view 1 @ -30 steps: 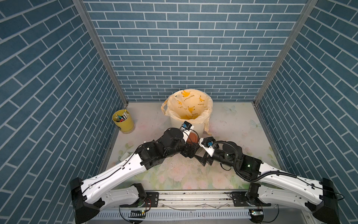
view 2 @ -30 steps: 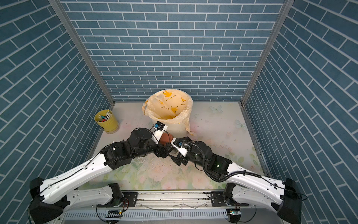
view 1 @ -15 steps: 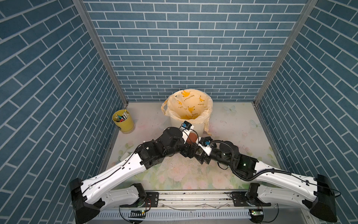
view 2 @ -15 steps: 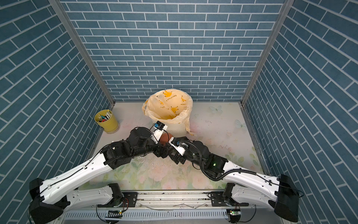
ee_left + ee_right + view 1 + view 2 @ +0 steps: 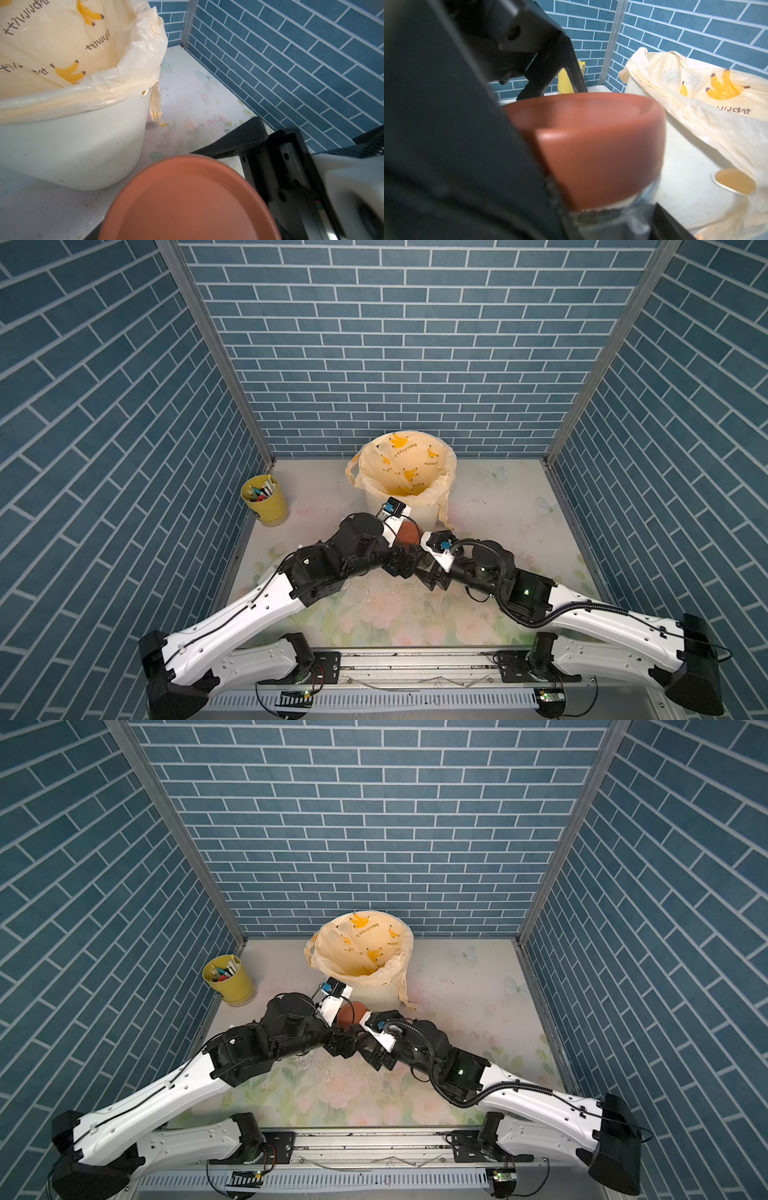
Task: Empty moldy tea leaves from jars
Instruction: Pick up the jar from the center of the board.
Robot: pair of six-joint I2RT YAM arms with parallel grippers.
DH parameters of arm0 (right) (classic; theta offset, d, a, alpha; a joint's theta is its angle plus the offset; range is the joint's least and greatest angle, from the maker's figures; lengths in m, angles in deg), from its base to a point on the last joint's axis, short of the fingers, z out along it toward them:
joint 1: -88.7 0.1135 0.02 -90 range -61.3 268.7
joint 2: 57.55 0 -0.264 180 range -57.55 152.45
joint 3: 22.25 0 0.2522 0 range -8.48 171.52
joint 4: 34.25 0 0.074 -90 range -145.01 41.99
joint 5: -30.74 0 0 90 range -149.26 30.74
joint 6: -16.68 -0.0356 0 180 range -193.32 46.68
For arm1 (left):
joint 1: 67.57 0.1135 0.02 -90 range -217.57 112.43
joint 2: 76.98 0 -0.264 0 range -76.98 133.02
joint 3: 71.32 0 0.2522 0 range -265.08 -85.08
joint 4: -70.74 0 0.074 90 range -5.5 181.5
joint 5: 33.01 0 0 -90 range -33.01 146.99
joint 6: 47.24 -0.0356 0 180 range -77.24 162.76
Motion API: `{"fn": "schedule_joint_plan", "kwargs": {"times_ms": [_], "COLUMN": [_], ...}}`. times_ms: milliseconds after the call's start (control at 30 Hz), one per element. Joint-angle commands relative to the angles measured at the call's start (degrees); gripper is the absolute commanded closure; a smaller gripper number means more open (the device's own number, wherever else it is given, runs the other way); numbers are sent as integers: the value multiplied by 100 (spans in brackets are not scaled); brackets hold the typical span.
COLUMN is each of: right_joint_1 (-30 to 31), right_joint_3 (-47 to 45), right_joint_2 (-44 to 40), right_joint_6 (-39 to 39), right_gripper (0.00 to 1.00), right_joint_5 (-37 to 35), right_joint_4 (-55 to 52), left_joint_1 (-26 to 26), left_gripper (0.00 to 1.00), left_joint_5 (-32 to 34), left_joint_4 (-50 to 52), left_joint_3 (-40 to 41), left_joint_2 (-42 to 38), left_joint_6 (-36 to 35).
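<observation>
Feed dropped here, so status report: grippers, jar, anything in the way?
Left gripper holds jar at lid; right gripper on its glass. Lid on, tea leaves inside. Bin behind, nothing blocking.

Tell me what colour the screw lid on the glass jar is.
Reddish-brown, plain with no pattern; the lid shows best in the right wrist view.

The jar (image 5: 636, 209) is small, squat and of clear glass, closed by a round reddish-brown screw lid (image 5: 409, 534) with a flat top and a slightly raised rim. It is upright with the lid level, about midway between left and right, just on the near side of the cream bin (image 5: 428, 515). In both top views only the lid is seen. Whether its base rests on the table cannot be told. Through the glass just below the lid show dark olive, crumbly tea leaves (image 5: 593, 215), with a whitish line above them.
</observation>
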Motion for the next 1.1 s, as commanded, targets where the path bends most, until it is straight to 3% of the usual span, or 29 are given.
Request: {"fn": "schedule_joint_plan", "kwargs": {"times_ms": [0, 67, 100, 367, 467, 633, 800, 933, 1000, 1067], "right_joint_1": [-57, -116, -167, -816, -1155, -1406, -1528, -1621, -1655, -1745], "right_joint_3": [138, 165, 168, 61, 181, 858, 1178, 1312, 1378, 1393], "right_joint_2": [-75, -102, -116, -341, -609, -750, -688, -572, -481, -426], "right_joint_6": [69, 28, -20, -529, -641, -181, -72, -217, -235, -255], "right_gripper": [100, 100, 100, 100, 100, 100, 100, 100, 100, 100], "right_joint_5": [-158, -110, -29, 669, 1365, 2388, 2919, 3568, 3743, 3934], "right_joint_4": [-160, -210, -220, -310, -532, -1628, -1902, -1743, -1756, -1722], "left_joint_1": [17, 19, 19, 19, 20, 221, 1232, 1717, 2070, 2397], "left_gripper": [18, 3, 1, 1, 1, 1, 1, 1, 1, 1], "left_joint_5": [3, -24, -86, -963, -834, -507, -2268, -3302, -4523, -5278], "left_joint_4": [-470, -557, -645, -2092, -2201, -1896, -2692, -3152, -4283, -5792], "left_joint_3": [-5, 50, 84, 680, 895, 801, 875, 1025, 1272, 1514], "left_joint_2": [-333, -428, -473, -1069, -1241, -1235, -1086, -768, -604, -397], "left_joint_6": [-188, -252, -301, -616, -1150, -1990, -1613, -1413, -563, 507]}}
